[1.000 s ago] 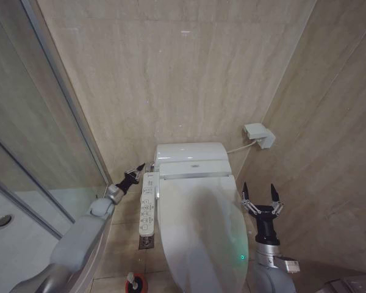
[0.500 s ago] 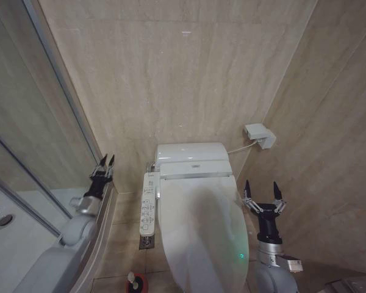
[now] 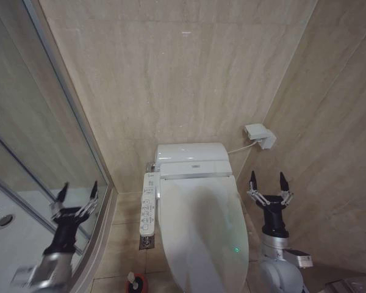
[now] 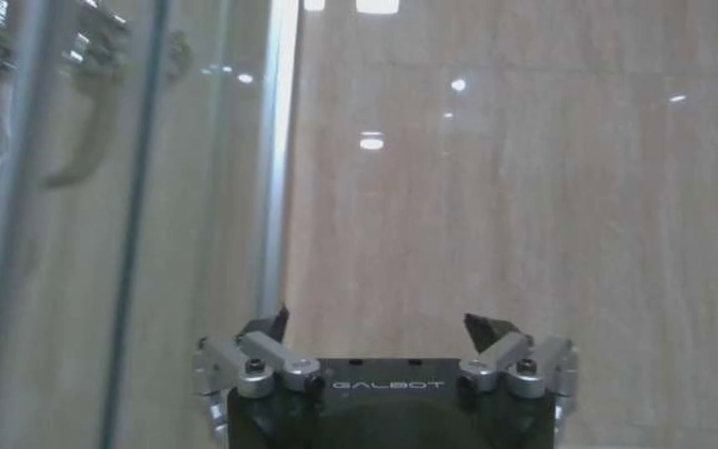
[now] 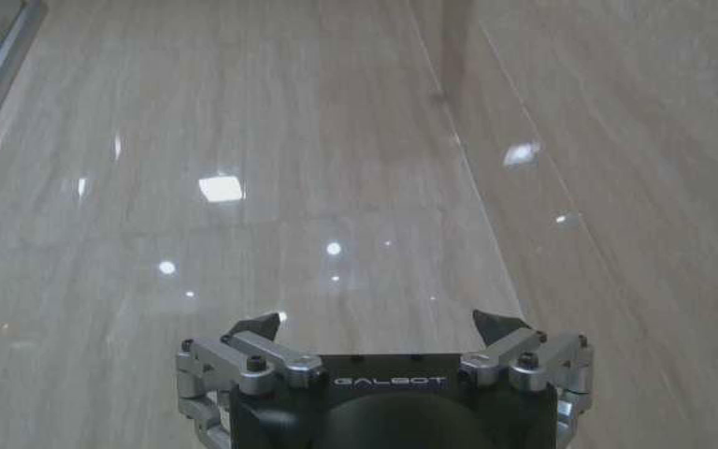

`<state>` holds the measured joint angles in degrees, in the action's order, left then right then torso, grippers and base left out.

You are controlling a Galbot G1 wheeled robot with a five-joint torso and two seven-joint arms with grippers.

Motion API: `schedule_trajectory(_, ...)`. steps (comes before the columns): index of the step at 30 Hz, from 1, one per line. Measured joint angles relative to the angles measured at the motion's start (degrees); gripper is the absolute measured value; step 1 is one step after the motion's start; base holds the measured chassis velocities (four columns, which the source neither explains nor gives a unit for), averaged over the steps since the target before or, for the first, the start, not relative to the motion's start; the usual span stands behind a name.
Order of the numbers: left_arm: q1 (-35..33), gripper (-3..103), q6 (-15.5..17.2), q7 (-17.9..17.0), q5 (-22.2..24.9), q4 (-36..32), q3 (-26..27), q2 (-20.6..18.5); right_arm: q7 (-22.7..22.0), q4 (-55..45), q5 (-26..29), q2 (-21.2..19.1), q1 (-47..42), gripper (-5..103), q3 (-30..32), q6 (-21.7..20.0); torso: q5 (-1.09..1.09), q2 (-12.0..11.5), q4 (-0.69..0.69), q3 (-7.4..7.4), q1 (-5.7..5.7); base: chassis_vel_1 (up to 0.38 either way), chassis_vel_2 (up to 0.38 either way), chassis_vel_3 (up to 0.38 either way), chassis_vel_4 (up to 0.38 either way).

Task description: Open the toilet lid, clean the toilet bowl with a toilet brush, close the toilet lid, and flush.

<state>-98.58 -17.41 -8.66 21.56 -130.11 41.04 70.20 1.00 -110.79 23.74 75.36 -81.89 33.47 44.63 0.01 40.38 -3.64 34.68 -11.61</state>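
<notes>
The toilet lid [image 3: 201, 229] lies shut over the toilet, a white oval in the middle of the head view, so the toilet bowl is hidden beneath it. The toilet brush [image 3: 132, 280] stands in its red holder [image 3: 136, 285] on the floor left of the toilet, at the view's lower edge. My left gripper [image 3: 77, 192] [image 4: 376, 327] is open and empty, pointing up in front of the glass shower wall, well left of the toilet. My right gripper [image 3: 268, 182] [image 5: 387, 323] is open and empty, pointing up just right of the lid.
A white button panel [image 3: 149, 204] runs along the toilet's left side. The glass shower enclosure [image 3: 30, 152] stands close on the left. A tiled wall [image 3: 329, 159] hems in the right, with a white socket box [image 3: 259, 134] and cable behind the toilet.
My left arm has pulled back from beside the button panel, leftward and up to the shower glass. My right gripper has shifted slightly right and up. The lid stays shut.
</notes>
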Motion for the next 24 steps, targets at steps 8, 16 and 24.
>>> schedule_trajectory(8,-3.84,98,0.07,-2.42,-2.84,-4.99,-1.43,2.41,0.51,-2.63,0.37,1.13,-3.08,100,2.19,-0.37,0.0,0.0,-0.05,0.0,-0.01,0.0,0.0,0.0,0.0)
schedule_trajectory(16,-2.73,100,-1.48,-2.15,-4.29,-2.99,-4.0,4.18,0.07,-4.64,1.36,1.24,-4.52,100,3.26,-0.84,0.0,-0.01,-0.03,0.01,-0.02,0.005,-0.002,-0.014,0.007)
schedule_trajectory(24,-2.88,100,-1.75,-1.8,-6.26,-2.42,-6.01,5.86,0.29,-4.94,1.95,1.4,-5.82,100,3.64,-0.49,-0.01,-0.02,-0.03,0.01,-0.04,0.123,-0.077,-0.128,0.066)
